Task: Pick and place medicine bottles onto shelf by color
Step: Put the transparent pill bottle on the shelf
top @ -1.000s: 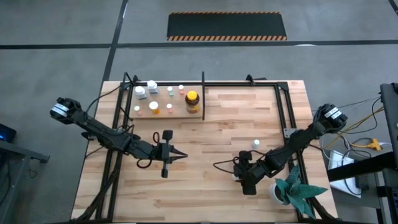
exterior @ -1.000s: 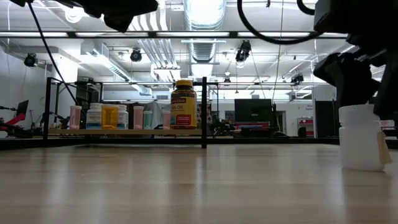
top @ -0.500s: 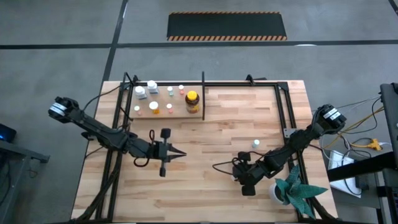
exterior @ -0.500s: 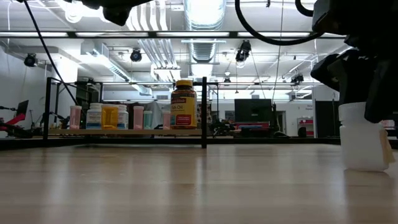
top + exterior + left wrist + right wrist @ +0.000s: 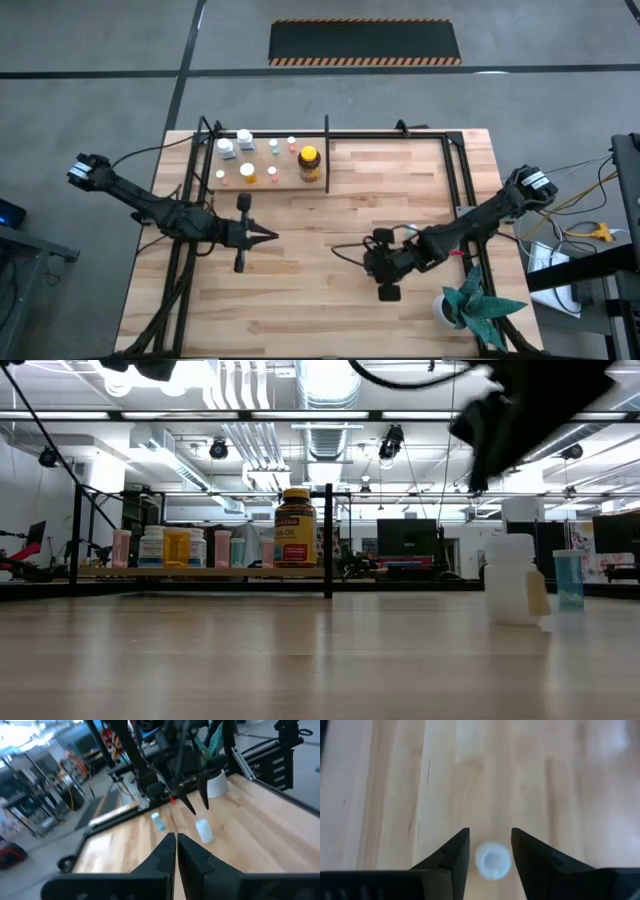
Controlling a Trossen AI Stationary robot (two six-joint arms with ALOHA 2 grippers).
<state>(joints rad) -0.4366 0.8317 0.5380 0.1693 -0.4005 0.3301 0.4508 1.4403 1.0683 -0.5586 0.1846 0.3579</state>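
Bottles mostly done: a cluster incl. the amber jar [image 5: 310,157] sits on the shelf [image 5: 262,185] left of its divider post. 2 left on the table well right of the shelf: white bottle [image 5: 512,580], pale blue bottle [image 5: 569,580]. Right gripper [image 5: 490,851] hangs over the white bottle, fingers part-open, straddling its cap, no grip. Left gripper [image 5: 176,851] closed, empty, just in front of the shelf.

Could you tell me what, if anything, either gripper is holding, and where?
Nothing is held. The right gripper hangs open above the white bottle, not touching it; the left gripper is shut and empty.
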